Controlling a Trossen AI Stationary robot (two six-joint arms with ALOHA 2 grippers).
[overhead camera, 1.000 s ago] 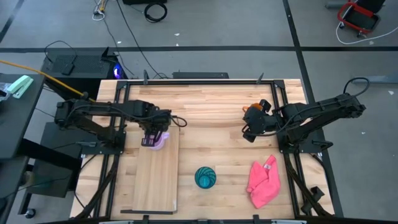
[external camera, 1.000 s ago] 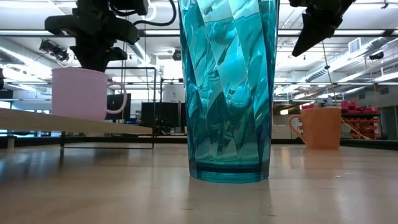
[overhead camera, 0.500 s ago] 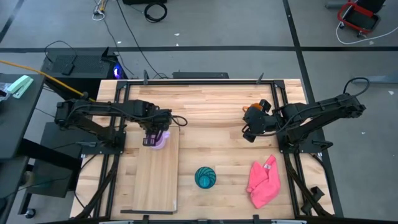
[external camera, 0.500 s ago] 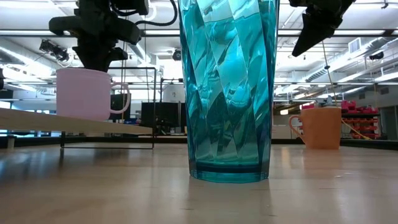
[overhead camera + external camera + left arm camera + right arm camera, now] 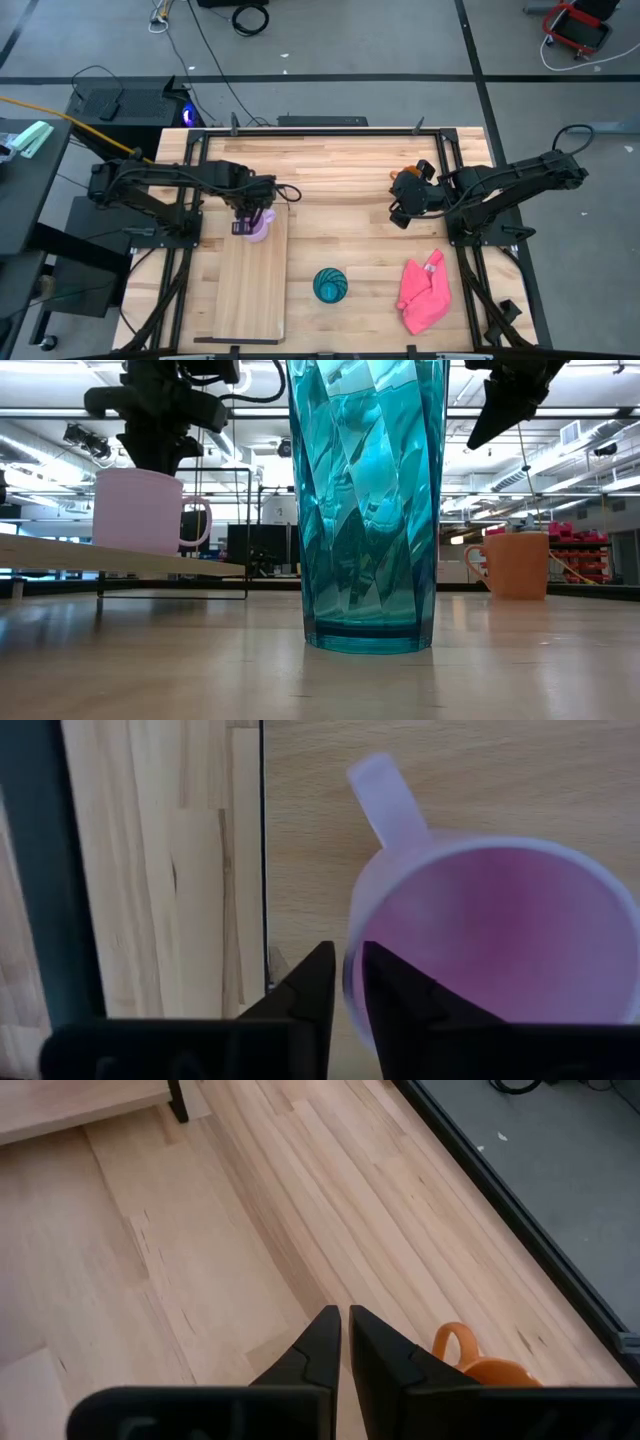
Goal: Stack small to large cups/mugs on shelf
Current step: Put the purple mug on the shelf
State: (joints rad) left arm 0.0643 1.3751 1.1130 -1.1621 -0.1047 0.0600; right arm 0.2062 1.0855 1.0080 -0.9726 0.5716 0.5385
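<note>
A lilac mug [image 5: 258, 231] [image 5: 140, 510] stands on its base at the far end of the light-wood shelf [image 5: 245, 295], its handle [image 5: 385, 800] turned to the far right. My left gripper [image 5: 243, 223] [image 5: 348, 975] points straight down over the mug's left rim, fingers a little apart. Near the far right, an orange mug [image 5: 515, 565] [image 5: 490, 1370] stands on the table. My right gripper [image 5: 398, 214] [image 5: 345, 1325] hangs shut above the table beside it, holding nothing. A teal cup [image 5: 330, 285] [image 5: 367, 500] stands near the front edge. My left gripper comes from above with one finger [image 5: 400, 990] inside the lilac mug and the other [image 5: 315, 985] outside it. The rim wall [image 5: 350, 955], a little way round from the handle, lies in the narrow gap between them. Whether either finger touches the wall I cannot tell. The mug stands upright on the shelf.
A pink cloth [image 5: 423, 293] lies crumpled at the front right. The shelf's black wire frame [image 5: 175, 530] rises behind the lilac mug. Bare tabletop [image 5: 340, 210] lies between the two arms.
The lilac mug has shifted a little toward the table's right along the shelf and turned slightly, so its handle shows more. It stays upright on the shelf. Both arms have kept their places.
</note>
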